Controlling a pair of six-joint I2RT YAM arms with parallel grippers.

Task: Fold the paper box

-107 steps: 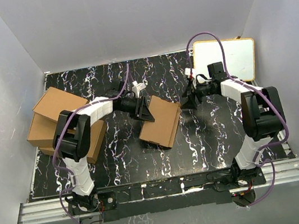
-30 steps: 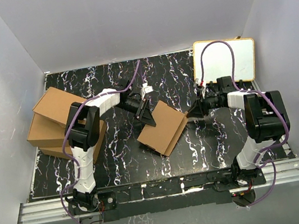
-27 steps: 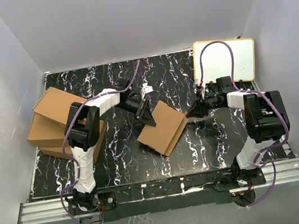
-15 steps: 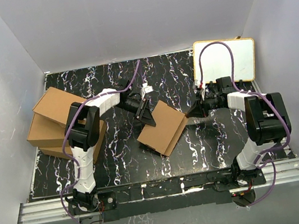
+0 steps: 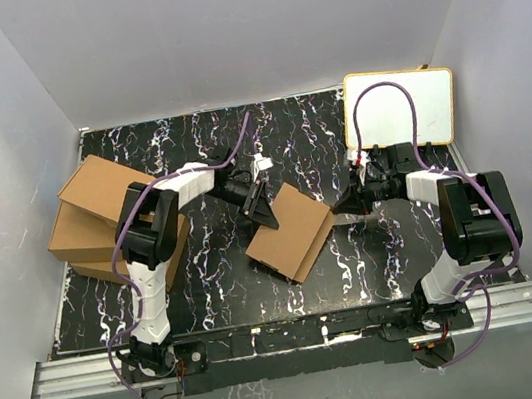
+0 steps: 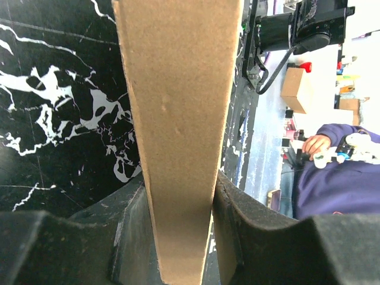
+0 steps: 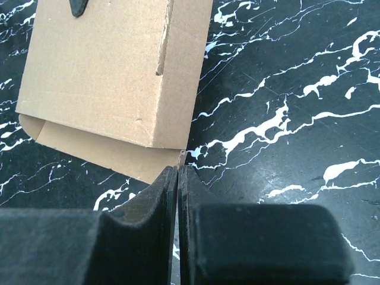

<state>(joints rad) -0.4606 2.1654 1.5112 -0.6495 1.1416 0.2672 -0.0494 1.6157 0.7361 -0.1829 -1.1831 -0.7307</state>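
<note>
Though the paper box [image 5: 289, 231] lies closed at the centre of the surface [image 5: 337, 138], we see a side flap [image 7: 89, 145] poking out, untucked. The left gripper [image 5: 261, 207] jaws clamp the box's edge, and the right gripper [image 5: 339, 207] jaws meet at its corner.

A flat brown box [image 5: 290, 234] lies crooked in the middle of the black surface [image 5: 210, 294]. The left claw [image 5: 266, 210] is at its far edge. The right claw [image 5: 340, 206] is at its right corner. A pile [image 5: 96, 211] of boxes sits on the left, and a white board [image 5: 403, 107] at the far right.
</note>
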